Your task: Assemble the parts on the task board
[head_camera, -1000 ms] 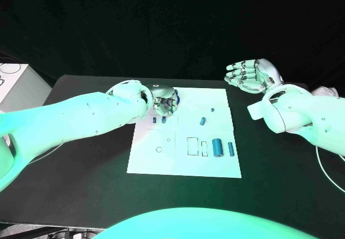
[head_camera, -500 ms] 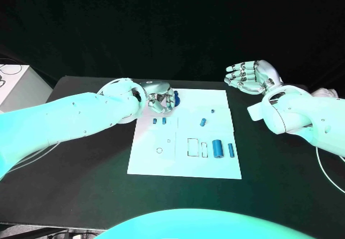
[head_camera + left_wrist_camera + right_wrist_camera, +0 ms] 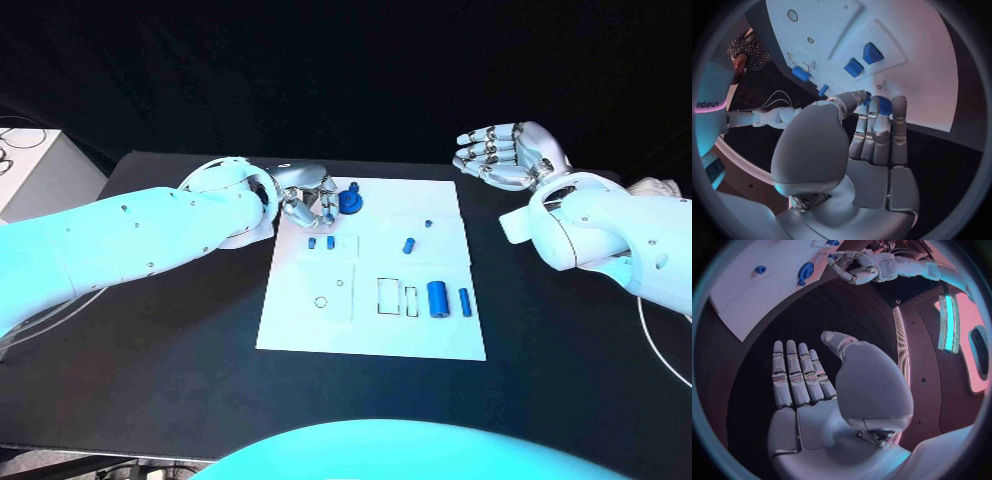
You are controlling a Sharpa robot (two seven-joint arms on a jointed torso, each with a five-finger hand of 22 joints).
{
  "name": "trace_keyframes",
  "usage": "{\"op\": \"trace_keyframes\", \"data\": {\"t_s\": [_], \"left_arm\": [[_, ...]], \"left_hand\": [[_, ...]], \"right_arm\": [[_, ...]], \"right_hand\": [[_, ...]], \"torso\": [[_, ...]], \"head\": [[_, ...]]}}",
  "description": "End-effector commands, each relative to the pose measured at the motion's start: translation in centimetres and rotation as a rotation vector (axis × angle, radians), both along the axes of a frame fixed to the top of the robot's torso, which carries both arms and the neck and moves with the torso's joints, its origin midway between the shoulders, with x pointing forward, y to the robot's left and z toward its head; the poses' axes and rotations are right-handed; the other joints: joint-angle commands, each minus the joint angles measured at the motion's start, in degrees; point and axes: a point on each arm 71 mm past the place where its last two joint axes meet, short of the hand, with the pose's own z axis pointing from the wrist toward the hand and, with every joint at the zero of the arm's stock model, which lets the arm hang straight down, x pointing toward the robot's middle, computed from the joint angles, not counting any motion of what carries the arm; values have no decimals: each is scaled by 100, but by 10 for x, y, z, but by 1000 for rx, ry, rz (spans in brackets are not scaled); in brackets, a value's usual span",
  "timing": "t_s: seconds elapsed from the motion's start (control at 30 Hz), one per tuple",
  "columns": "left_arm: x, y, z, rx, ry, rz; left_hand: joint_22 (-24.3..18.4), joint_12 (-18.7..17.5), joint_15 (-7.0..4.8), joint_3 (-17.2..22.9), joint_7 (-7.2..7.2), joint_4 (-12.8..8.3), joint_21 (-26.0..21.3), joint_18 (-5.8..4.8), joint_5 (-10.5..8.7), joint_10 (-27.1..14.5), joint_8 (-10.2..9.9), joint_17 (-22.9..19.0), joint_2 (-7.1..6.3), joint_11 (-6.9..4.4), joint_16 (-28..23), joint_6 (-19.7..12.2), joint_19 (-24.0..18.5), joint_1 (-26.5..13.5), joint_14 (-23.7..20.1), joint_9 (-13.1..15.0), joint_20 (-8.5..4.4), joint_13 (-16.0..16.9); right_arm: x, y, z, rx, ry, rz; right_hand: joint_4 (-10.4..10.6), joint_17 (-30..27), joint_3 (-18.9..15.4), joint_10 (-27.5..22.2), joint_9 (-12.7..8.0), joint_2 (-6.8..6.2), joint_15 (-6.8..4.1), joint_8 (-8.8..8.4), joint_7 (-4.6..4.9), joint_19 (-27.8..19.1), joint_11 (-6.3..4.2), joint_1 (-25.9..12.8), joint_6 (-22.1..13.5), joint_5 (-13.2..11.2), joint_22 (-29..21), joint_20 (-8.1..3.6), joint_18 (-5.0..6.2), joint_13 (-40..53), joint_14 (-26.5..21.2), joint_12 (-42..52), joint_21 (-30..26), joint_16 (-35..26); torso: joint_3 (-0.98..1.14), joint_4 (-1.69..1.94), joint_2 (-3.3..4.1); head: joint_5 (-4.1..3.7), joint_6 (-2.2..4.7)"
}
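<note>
While left robot hand (image 3: 310, 203) seemingly pinches blue part (image 3: 351, 203), task board (image 3: 310, 320) carries others

A flat white rectangular task board (image 3: 433, 340) lies at the centre of the frame. Small blue cylindrical parts (image 3: 410, 244) rest on it: two side by side at its upper left, two larger upright ones at its right.

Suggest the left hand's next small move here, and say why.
Probably keep the fingers closed on the blue part and carry it on to set it down. The left hand sits at the task board's far edge with fingertips around that part; it seems to be gripped already. The right hand hovers open.
</note>
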Motion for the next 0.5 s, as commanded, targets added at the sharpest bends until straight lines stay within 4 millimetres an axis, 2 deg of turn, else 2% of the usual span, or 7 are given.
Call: {"op": "trace_keyframes", "data": {"t_s": [0.03, 0.3, 0.5], "left_arm": [[1, 1, -2, 22, 14, -9], [4, 7, -3, 46, 6, 7], [5, 6, -4, 55, 10, 8]], "left_hand": [[5, -18, 4, 1, -15, -43, 34, 83, 9, 29, -18, -5, 16, -1, 23, 40, -12, -53, 30, 6, -44, -2], [8, -34, 3, 3, -17, -57, 37, 84, 7, 47, -24, -13, 17, -3, 22, 52, -14, -51, 28, 9, -44, -1], [8, -34, 3, 3, -17, -57, 37, 84, 7, 47, -24, -13, 17, -3, 22, 52, -14, -51, 28, 9, -44, -1]], "right_arm": [[0, 1, 0, -1, 2, 12], [0, 1, 0, -1, 3, 12], [0, 1, 0, -1, 3, 13]], "right_hand": [[-28, -5, 7, 33, -7, 30, 19, -31, 280, -29, 26, -31, 5, 21, -9, -3, 35, -2, -30, -34, -4, -19], [-28, -5, 7, 33, -7, 30, 19, -31, 280, -29, 26, -31, 5, 21, -9, -3, 35, -2, -30, -34, -4, -19], [-28, -5, 7, 33, -7, 30, 19, -31, 280, -29, 26, -31, 5, 21, -9, -3, 35, -2, -30, -34, -4, -19]], "torso": [[-2, -7, 6], [7, -16, 5], [2, -13, 10]], "head": [[19, -5], [35, -11], [31, -19]]}}
